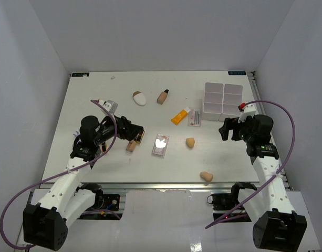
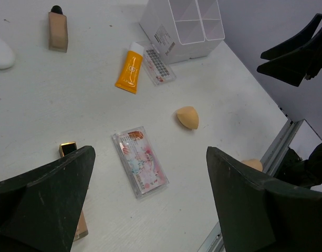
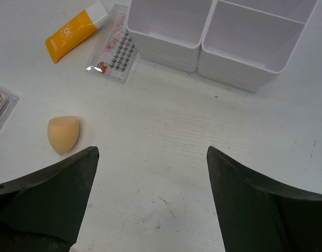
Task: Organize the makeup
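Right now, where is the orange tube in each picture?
Top external: orange tube mid-table, left of the white box.
Left wrist: orange tube upper middle, left of the white box.
Right wrist: orange tube top left corner.
Shared landmark: the white box, to its right everywhere.

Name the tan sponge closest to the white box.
The mid-table sponge, right of the clear-pink palette; the other sponge lies at the near edge, farther from the box.

White print on the orange tube (image 3: 71, 35) is too small to read.
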Robot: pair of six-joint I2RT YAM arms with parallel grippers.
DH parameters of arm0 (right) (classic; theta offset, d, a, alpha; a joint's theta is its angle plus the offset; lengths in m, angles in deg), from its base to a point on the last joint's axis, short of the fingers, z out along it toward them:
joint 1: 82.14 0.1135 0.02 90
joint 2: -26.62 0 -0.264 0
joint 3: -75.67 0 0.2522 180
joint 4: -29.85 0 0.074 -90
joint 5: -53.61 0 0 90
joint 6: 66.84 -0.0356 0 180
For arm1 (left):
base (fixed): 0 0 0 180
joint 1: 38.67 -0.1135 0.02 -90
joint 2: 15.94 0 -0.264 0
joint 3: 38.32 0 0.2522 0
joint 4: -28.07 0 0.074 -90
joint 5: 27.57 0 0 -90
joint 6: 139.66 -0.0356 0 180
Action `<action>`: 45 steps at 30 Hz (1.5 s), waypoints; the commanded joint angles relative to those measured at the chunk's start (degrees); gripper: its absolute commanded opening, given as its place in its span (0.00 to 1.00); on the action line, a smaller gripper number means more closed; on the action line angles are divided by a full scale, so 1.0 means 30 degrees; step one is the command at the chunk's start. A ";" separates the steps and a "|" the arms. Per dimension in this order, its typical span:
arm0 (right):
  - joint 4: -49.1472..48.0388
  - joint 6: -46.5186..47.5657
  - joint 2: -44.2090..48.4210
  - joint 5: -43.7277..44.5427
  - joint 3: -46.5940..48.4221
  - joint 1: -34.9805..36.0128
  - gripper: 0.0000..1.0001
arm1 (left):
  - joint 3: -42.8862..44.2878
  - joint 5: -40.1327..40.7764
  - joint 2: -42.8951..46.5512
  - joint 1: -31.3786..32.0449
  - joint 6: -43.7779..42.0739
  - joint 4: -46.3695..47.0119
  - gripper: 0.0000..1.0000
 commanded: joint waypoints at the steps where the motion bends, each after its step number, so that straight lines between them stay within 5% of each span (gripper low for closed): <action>1: 0.1257 0.4181 0.0538 -0.3820 0.1150 -0.0041 0.90 | 0.0803 -0.0832 -0.0042 0.0095 0.0322 0.0058 0.98; 5: 0.6189 1.1246 0.0873 -0.8269 0.2938 0.0357 0.90 | 0.0833 -0.0905 0.0003 0.0141 0.0336 -0.0014 0.98; 10: 1.1642 1.4854 -0.0896 -0.7878 0.5510 0.1977 0.90 | 0.0822 -0.0917 -0.0118 0.0159 0.0365 -0.0044 0.98; 22: 1.4453 1.2604 -0.3294 -0.2269 0.5836 0.7720 0.99 | 0.0933 -0.0858 -0.0524 0.0271 0.0218 -0.0307 0.98; 35: 1.3623 1.2951 -0.6508 0.0100 0.3518 1.2474 0.80 | 0.1021 -0.0983 -0.0817 0.0241 0.0131 -0.0395 0.98; 45: 1.2824 1.2210 -0.8276 0.1234 0.3179 1.3889 0.81 | 0.1050 -0.1034 -0.0832 0.0241 0.0116 -0.0424 0.98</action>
